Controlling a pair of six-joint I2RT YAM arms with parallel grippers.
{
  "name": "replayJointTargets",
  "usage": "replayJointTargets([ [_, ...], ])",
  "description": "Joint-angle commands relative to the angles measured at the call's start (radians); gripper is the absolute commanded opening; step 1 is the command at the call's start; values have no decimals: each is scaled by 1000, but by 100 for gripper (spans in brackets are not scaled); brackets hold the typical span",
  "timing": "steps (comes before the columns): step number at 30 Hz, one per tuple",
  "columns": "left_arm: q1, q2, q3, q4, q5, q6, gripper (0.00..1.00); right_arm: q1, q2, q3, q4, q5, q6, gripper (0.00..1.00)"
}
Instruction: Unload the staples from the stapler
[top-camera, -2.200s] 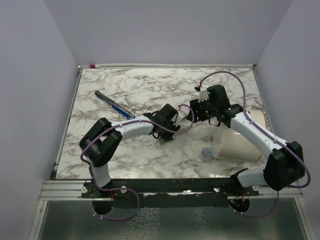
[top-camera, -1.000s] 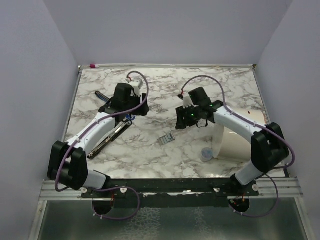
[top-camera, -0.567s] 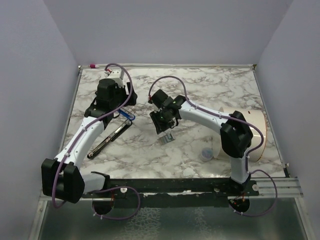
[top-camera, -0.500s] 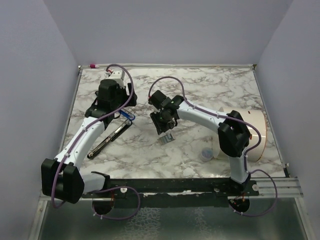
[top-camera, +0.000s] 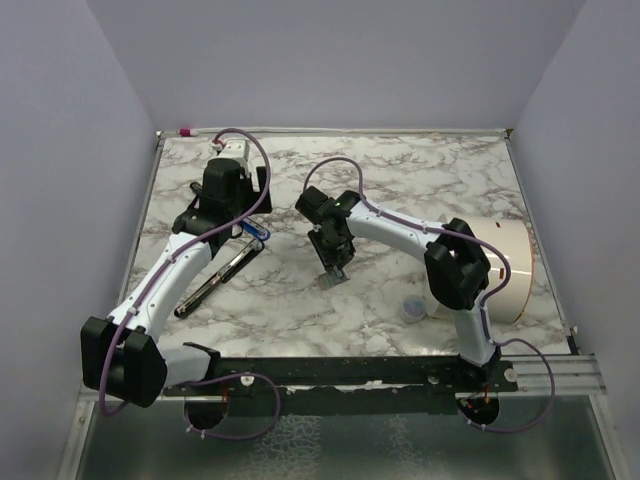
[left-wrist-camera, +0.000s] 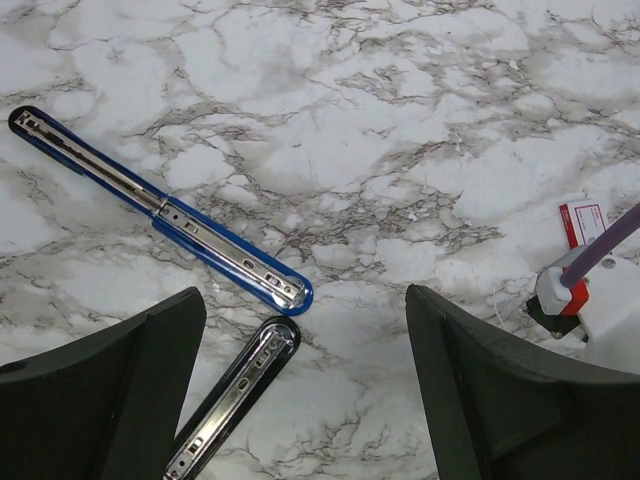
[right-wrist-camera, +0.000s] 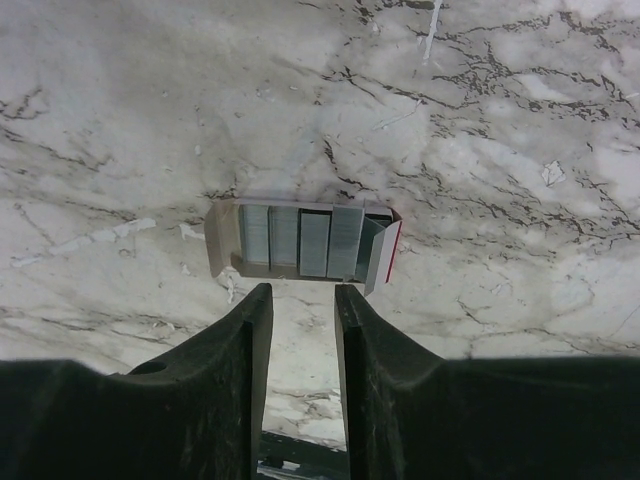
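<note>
Marble veined in grey covers the table (top-camera: 430, 175), closed in by plain lilac-grey walls. From above, the left arm rises from its near-left base and runs far and slightly right, its left gripper (top-camera: 232, 215) hanging over the stapler (top-camera: 218, 278). This is a long slim tool folded out into a V, one half blue and the other black, lying left of centre. The right arm stands up at its near-right base, bends at the elbow, and stretches left across the table. Its wrist tips down, so the right gripper (top-camera: 335, 260) points at a small white box (top-camera: 335, 279) near the middle. A white roll (top-camera: 500, 265) lies on its side at the right.

The left wrist view looks straight down between two dark fingers (left-wrist-camera: 120, 390) set wide apart with nothing between them. The stapler (left-wrist-camera: 165, 212) lies on the marble below, its blue half running far-left with a silvery slotted rail along it. The black half angles away under the left finger. Whether the rail holds anything I cannot tell.

In the right wrist view the fingers (right-wrist-camera: 225, 370) stand close — only a narrow slit of marble shows between them, and nothing is gripped. Just beyond their tips sits the open box (right-wrist-camera: 215, 240), red along one flap. The staples (right-wrist-camera: 300, 243) lie inside it as grey strips side by side — apart from the fingertips.
</note>
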Motion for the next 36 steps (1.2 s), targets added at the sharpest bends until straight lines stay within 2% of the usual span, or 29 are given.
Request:
replayJointTargets([
  [1, 7, -4, 33, -27, -54, -13, 84, 7, 40, 30, -16, 35, 18, 31],
  [36, 9, -9, 27, -22, -23, -12, 84, 5, 81, 18, -16, 98, 37, 28],
])
